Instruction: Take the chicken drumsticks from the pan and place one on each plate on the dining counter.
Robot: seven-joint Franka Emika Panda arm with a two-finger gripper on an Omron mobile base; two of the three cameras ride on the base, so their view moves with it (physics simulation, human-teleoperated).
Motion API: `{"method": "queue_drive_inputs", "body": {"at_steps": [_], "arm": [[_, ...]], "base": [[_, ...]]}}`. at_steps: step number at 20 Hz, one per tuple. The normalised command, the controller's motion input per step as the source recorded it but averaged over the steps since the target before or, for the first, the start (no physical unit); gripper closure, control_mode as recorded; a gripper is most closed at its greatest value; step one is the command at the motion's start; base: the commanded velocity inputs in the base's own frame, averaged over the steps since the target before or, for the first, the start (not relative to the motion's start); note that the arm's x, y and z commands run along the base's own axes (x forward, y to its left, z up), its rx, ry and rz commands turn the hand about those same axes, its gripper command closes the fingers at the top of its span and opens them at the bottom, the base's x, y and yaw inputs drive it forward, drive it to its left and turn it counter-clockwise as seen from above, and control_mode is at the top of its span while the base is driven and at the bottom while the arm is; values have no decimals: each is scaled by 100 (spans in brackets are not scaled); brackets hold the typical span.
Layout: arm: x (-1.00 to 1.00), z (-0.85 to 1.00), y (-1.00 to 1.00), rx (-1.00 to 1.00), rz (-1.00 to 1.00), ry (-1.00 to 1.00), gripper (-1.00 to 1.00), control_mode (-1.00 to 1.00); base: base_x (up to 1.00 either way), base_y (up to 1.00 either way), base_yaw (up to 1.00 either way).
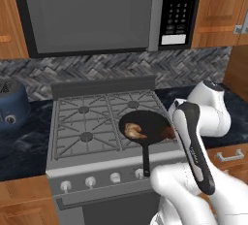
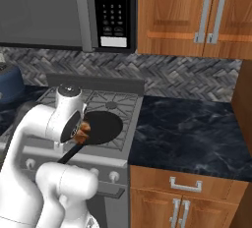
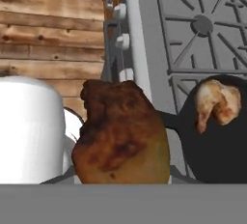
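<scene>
Two drumsticks: one [image 3: 123,133] gripped in the claw [image 2: 81,132] above the pan's handle, the other drumstick [image 1: 134,130] lying in the single pan [image 1: 150,124] on the stove [image 1: 82,122]. The robot's own arm blocks part of the pan.

No text, brand or number can be read. The microwave [image 2: 69,11] above the stove [image 1: 104,122] carries a dark keypad panel [image 2: 115,8] with rows of pale button marks — too small and blurred to make out — and a blank white label [image 2: 113,42] beneath the buttons.
</scene>
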Motion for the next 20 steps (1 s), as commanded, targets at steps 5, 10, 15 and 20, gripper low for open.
{"method": "queue_drive_inputs", "body": {"at_steps": [5, 10, 15, 20], "arm": [[-3, -8, -2, 0, 28, 0, 100, -100], [0, 0, 0, 0, 0, 0, 100, 100], [0, 0, 0, 0, 0, 0, 100, 100], [0, 0, 0, 0, 0, 0, 100, 100]], "base": [[0, 0, 0], [-55, 0, 35], [-49, 19, 46], [-4, 65, 55]]}}
